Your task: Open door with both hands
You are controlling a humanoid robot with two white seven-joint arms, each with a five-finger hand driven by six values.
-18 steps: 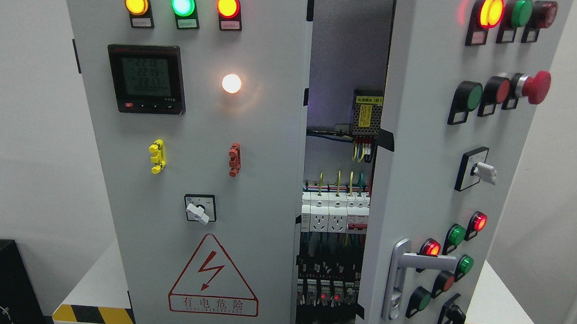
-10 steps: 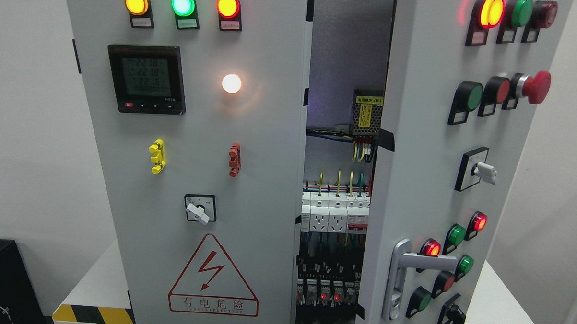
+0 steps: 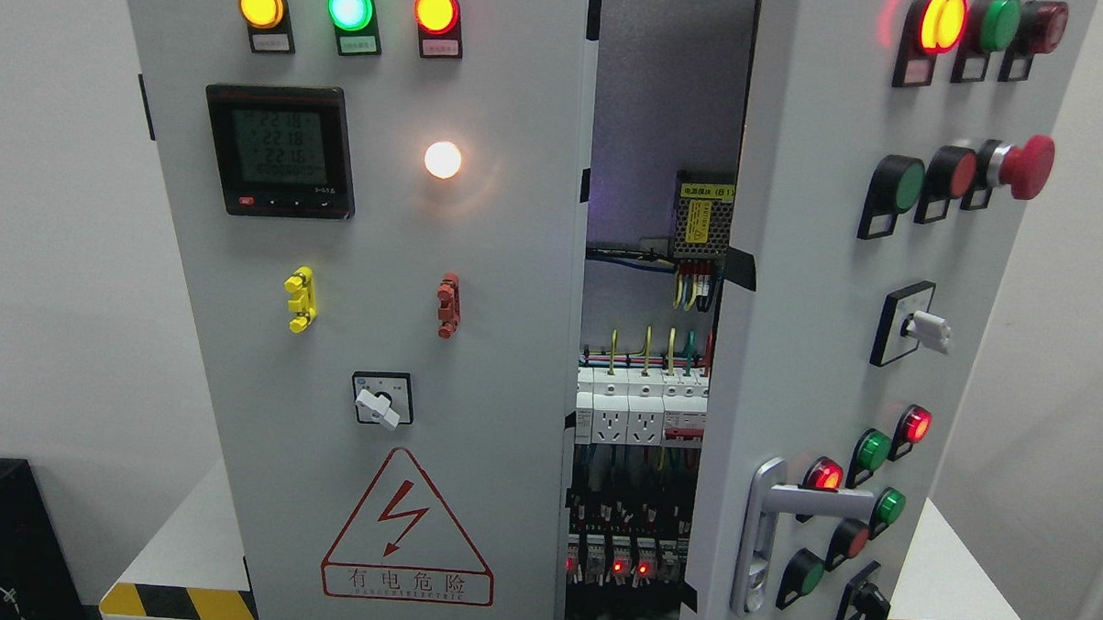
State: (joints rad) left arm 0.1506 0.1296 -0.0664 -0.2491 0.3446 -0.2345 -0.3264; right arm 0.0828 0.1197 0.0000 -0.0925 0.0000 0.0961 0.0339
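From my seat I see the electrical cabinet [image 3: 349, 340] filling the head view, standing on a white surface [image 3: 185, 545] with yellow-and-black hazard striping at its front corners. Neither of my hands is in view, so I cannot tell whether the fingers are spread or curled, and I have no fingers to place things against; I give places by the picture instead. The left door [image 3: 517, 254] lies flat and closed. The right door [image 3: 790, 309] is the task's thing: it stands ajar, its free edge swung out toward me, leaving a tall gap at the middle of the picture through which the wiring and breakers [image 3: 640, 414] show. I judge it hangs that way because its latch is released and nothing holds it, so it rests part-open on its hinges at the right. It is pale grey metal, crowded with lit and unlit lamps and push buttons, a red mushroom stop button [image 3: 1024, 166] near the top, a rotary selector switch [image 3: 918, 325] at mid-height, and a silver lever handle [image 3: 783, 511] low near its free edge. That handle, or the free edge itself, looks to me the natural place to take hold and swing it wider.
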